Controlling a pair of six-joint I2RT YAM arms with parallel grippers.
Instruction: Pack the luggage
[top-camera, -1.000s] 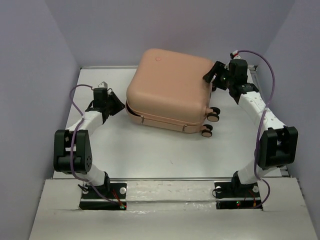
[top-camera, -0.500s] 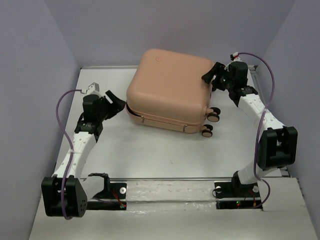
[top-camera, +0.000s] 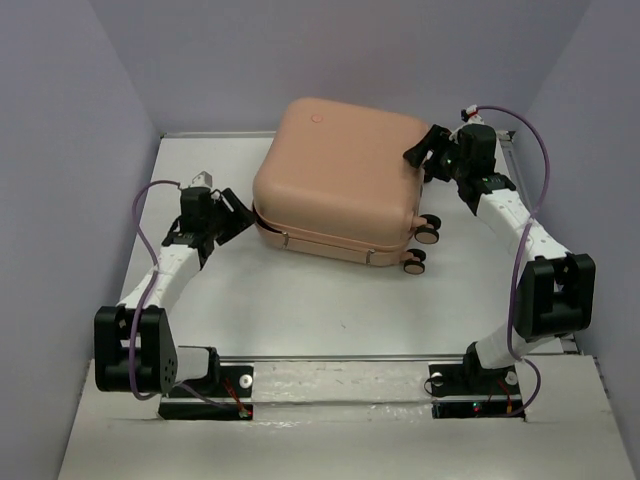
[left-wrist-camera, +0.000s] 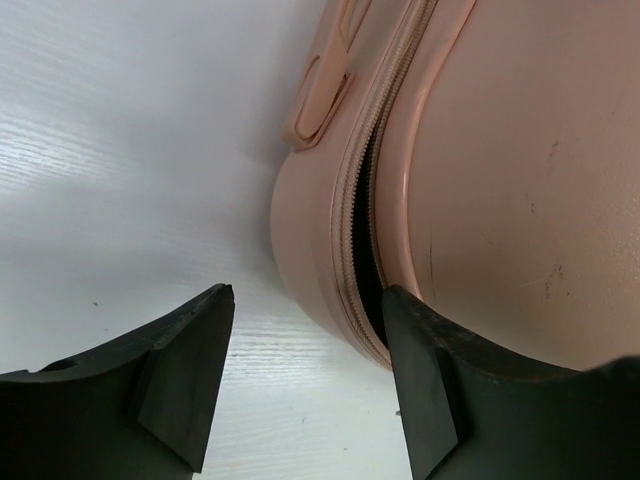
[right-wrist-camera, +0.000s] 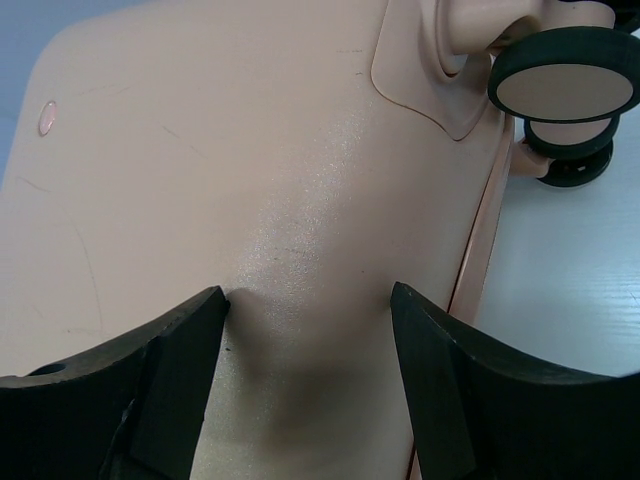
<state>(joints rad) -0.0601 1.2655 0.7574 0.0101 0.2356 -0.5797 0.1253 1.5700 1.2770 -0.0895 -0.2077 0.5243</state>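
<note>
The peach-pink luggage (top-camera: 340, 170) lies flat on the white table, lid down, with its wheels (top-camera: 427, 231) at the right. My left gripper (top-camera: 238, 208) is open at its left front corner. In the left wrist view the luggage (left-wrist-camera: 500, 150) fills the right side, and its zip seam (left-wrist-camera: 365, 230) is parted a little on a dark gap. The left gripper (left-wrist-camera: 307, 295) straddles that corner, with its right finger (left-wrist-camera: 430, 400) close to the seam. My right gripper (top-camera: 425, 152) is open at the back right corner. From the right wrist, the gripper (right-wrist-camera: 308, 295) rests against the shell (right-wrist-camera: 250, 150), beside a wheel (right-wrist-camera: 565, 85).
The white table (top-camera: 300, 310) is boxed in by lilac walls on the left, back and right. A rail (top-camera: 330, 357) runs along its front edge, just ahead of the arm bases. A round mark (top-camera: 317, 116) sits on the shell's top.
The left arm has changed its pose, and its gripper has opened and edged right to the luggage's corner. The right arm and the luggage have barely moved.
</note>
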